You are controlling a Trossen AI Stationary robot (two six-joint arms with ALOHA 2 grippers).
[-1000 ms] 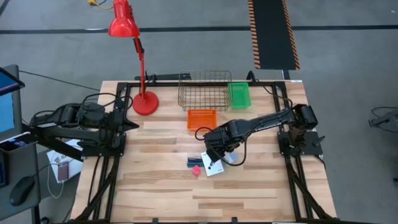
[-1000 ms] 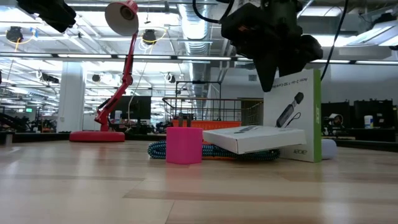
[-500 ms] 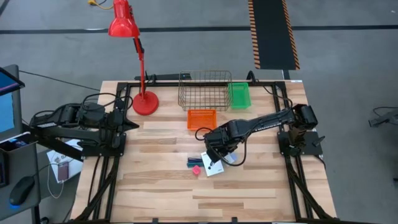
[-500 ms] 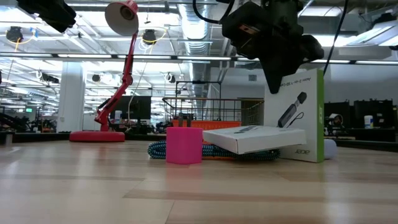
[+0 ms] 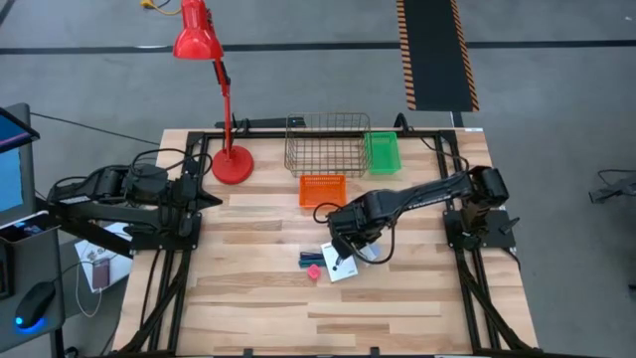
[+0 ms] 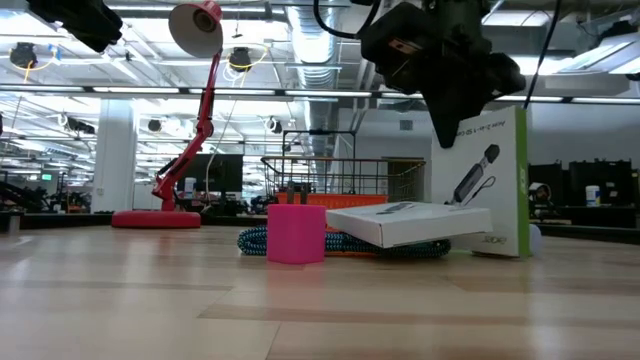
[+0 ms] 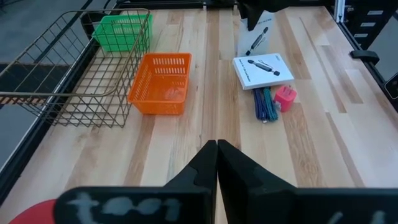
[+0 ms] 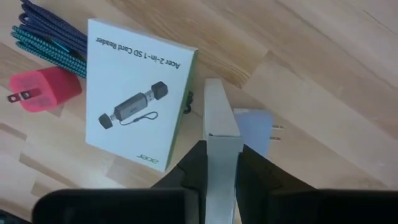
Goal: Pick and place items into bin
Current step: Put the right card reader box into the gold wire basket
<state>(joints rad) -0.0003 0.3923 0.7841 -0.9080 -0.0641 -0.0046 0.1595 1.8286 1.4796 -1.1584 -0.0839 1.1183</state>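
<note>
My right gripper (image 5: 344,244) is over the middle of the table, shut on a white box (image 6: 490,180) printed with a card reader, which stands upright. A second white box (image 8: 140,93) lies flat beside it on its back, partly over the teal and purple braided cables (image 8: 50,34). A pink plug block (image 6: 296,232) sits on the table next to the cables. A pale blue charger (image 8: 255,134) lies just behind the upright box. My left gripper (image 7: 216,149) is shut and waits at the table's left side. My right gripper pinches the upright box's narrow top edge (image 8: 221,118) between its two fingers (image 8: 193,165), coming from above and pointing down. The box hangs upright below them. I cannot tell whether its lower edge (image 6: 490,254) rests on the table or is just clear of it.
An orange basket (image 5: 323,189), a green basket (image 5: 383,151) and a wire basket (image 5: 328,144) stand toward the far edge. A red desk lamp (image 5: 231,164) stands at the far left. The near half of the tabletop (image 5: 328,318) is bare wood.
My right gripper has carried the upright box a little toward the table's right edge, away from the flat box. The box has stayed upright in the hold. The flat box, cables and pink plug have not moved.
</note>
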